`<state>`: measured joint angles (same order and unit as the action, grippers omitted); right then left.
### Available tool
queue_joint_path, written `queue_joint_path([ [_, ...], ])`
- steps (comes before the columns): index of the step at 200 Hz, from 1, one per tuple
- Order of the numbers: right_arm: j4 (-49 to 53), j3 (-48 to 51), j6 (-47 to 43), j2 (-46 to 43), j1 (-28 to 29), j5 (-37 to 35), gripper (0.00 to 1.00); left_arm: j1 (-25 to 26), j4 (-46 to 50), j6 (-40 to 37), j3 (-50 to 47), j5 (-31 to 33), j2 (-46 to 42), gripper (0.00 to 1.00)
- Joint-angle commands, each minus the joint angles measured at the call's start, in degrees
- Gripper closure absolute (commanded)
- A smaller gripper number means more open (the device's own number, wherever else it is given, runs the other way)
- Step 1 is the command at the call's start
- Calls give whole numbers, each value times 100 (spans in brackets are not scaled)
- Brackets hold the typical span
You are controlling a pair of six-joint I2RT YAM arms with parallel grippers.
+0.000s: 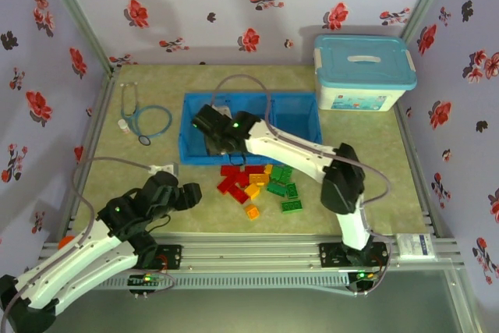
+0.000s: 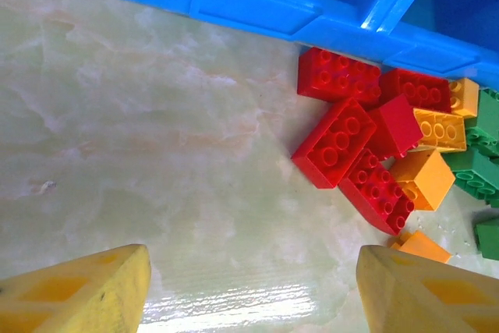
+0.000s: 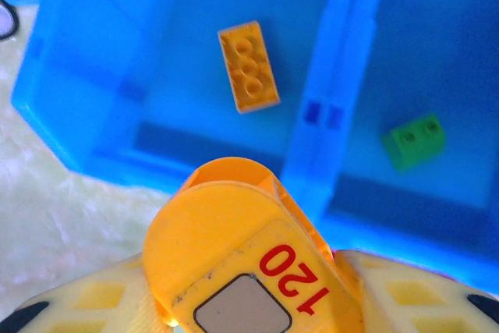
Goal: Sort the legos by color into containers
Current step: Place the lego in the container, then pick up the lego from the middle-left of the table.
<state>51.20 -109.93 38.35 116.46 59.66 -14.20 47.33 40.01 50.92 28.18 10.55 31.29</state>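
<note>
Delivering an orange-yellow lego to the containers (image 1: 300,107), at the point of release. Reaches with the right gripper (image 1: 209,129) far and left across the pile of legos (image 1: 257,183), forearm stretched out low, wrist tipped down over the tray's left compartment (image 3: 156,60). Grips, between half-open fingers (image 3: 86,302), what looks like a rounded orange piece (image 3: 234,247) with a red number sticker, though too close to the lens to read with confidence. Looks down on one orange-yellow brick (image 3: 248,66) already lying flat in that compartment and one green brick (image 3: 413,140) in the next compartment to the right, past the divider. Calls next for parting the fingers squarely over the left compartment, clear of the near wall, then pulling back toward the pile. Waits with the left gripper (image 2: 251,267) low over bare table at the near left, elbow folded, fingers wide apart and holding nothing, red bricks (image 2: 335,142) just ahead against the tray's near wall
</note>
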Motion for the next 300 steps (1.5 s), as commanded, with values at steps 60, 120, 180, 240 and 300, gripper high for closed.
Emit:
queue_joint_path([
  [60, 861, -2709, -715, 1909, -269, 544, 64, 61, 313, 120, -68, 146, -246, 30],
  [120, 675, -2992, -710, 1950, -331, 700, 28, 100, 367, 85, 24, 141, -207, 30],
  [180, 778, -2634, -821, 667, -246, 82, 23, 537, 87, 109, 291, 182, 389, 30],
  [240, -490, 1202, -337, -2113, -198, -648, 23, 1635, -970, 319, 586, 405, 1894, 29],
  [300, -899, 3990, 504, -4068, -300, -850, 22, 2487, -1719, 472, 1365, 389, 3925, 29],
])
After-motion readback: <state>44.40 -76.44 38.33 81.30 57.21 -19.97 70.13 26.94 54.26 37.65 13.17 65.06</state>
